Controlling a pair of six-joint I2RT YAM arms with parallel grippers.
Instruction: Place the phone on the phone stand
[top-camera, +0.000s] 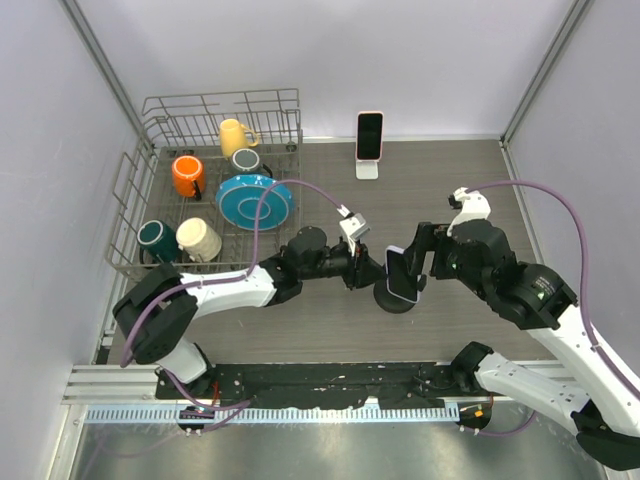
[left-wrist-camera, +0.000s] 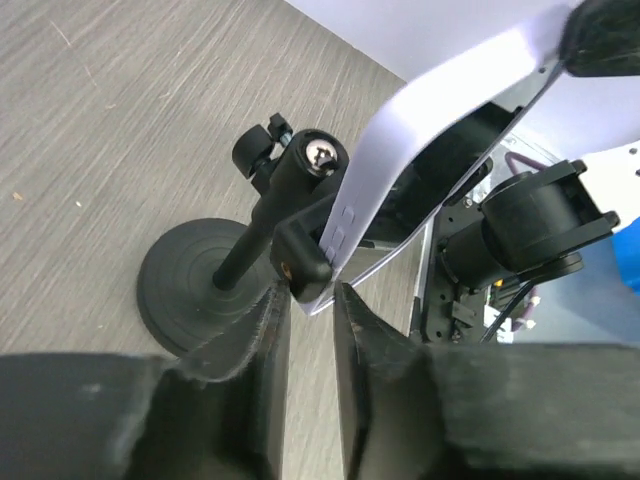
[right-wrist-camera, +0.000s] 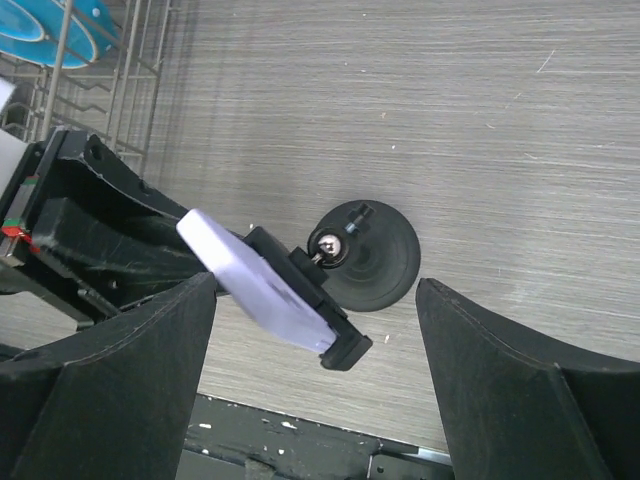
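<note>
The lavender phone (right-wrist-camera: 255, 280) sits clamped in the black phone stand (right-wrist-camera: 385, 265), so my right gripper (right-wrist-camera: 315, 290) hangs above it, jaws wide apart. The left gripper (left-wrist-camera: 308, 300), just left of the stand, shows a narrow gap and seems to hold nothing.

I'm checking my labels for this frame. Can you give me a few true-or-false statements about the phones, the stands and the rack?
1. The lavender phone sits in the clamp of the black stand. True.
2. The right gripper is shut on that phone. False: its fingers are spread wide, clear of it.
3. A second phone stands on a white stand farther back. True.
4. The blue plate lies on the bare tabletop. False: it is in the dish rack.
</note>
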